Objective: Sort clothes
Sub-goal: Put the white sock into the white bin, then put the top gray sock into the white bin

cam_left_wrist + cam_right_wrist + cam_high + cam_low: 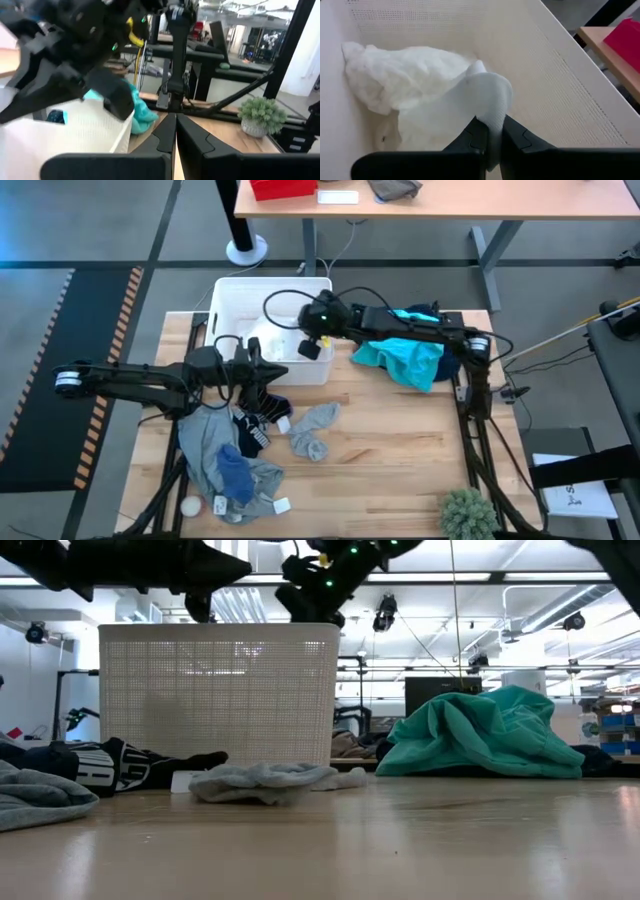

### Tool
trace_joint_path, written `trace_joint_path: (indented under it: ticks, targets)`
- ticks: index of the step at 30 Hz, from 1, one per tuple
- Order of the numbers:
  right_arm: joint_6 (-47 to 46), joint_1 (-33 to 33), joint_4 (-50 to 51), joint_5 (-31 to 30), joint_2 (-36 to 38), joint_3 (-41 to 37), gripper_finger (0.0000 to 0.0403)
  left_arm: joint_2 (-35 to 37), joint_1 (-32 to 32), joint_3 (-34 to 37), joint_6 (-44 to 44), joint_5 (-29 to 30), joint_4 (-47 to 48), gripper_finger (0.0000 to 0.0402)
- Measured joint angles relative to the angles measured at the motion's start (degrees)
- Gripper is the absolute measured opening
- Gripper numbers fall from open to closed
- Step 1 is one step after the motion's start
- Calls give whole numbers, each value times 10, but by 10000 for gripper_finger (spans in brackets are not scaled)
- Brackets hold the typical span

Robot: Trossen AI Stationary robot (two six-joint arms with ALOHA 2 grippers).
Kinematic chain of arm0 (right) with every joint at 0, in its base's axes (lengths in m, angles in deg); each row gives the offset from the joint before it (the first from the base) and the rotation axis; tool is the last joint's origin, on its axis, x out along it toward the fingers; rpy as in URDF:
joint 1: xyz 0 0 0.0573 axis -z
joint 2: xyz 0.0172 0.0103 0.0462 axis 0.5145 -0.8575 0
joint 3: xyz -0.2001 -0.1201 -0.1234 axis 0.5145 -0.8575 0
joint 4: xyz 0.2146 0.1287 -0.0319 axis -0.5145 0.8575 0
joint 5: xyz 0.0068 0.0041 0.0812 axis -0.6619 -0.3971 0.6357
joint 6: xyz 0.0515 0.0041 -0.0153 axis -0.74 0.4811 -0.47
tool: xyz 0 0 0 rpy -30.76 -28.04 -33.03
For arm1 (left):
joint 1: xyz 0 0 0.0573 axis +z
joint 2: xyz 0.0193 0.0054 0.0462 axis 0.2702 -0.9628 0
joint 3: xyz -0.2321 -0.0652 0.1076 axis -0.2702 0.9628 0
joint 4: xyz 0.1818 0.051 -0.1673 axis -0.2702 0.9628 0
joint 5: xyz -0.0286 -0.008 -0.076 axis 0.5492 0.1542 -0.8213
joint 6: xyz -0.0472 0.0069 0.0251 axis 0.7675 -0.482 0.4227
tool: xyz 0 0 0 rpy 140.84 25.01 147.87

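My right gripper [311,347] is above the white basket [232,292], shut on a small white cloth [490,97]. A white garment [405,75] lies on the basket's floor. My left gripper [270,370] is shut and empty, raised at the basket's near rim. A teal garment [405,360] lies on a navy one [452,365] right of the basket. Dark striped socks [262,418], a grey sock [315,430], a grey garment [210,445] and a blue piece [236,472] lie on the table near the left arm. My right gripper pinches the small white cloth between its two fingers [520,137], which point down into the basket. The cloth's edge [492,125] runs in between the fingers, and a rounded flap [492,87] sticks out past the fingertips, running on down to the white garment below. Whether it is one layer or several does not show.
A small white ball [190,505] lies at the near left and a potted plant [468,515] at the near right. The wooden table top [400,440] is bare between the grey sock and the plant. A second table with a red thing [283,188] stands beyond.
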Motion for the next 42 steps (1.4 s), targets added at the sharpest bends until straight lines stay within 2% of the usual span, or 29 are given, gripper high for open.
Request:
trace_joint_path:
  ticks: [5,11,14,17,21,29,35,37,39,42]
  targets:
    - [-23,13,88,6,-69,119,3,0,0,0,-6,0,-5,0]
    - [-75,42,200,116,-160,262,3,0,-7,0,-11,-5,-34,0]
    - [-100,53,244,146,-196,307,5,5,-13,0,-30,-19,-46,0]
    - [-112,60,252,149,-199,298,21,10,-17,-6,-49,-20,-46,0]
    - [-103,62,264,148,-199,299,67,22,-17,-9,-61,-17,-28,0]
    - [-88,60,265,147,-157,299,181,38,-17,-27,-52,70,84,0]
    - [-67,58,275,144,-104,299,243,35,-12,-72,-55,96,173,0]
    - [-55,55,295,146,-79,299,250,35,-9,-90,-55,104,222,0]
    - [-38,46,330,146,-57,299,239,33,-6,-112,-55,109,271,0]
    - [-7,23,363,144,-27,299,183,31,-6,-141,-56,123,338,0]
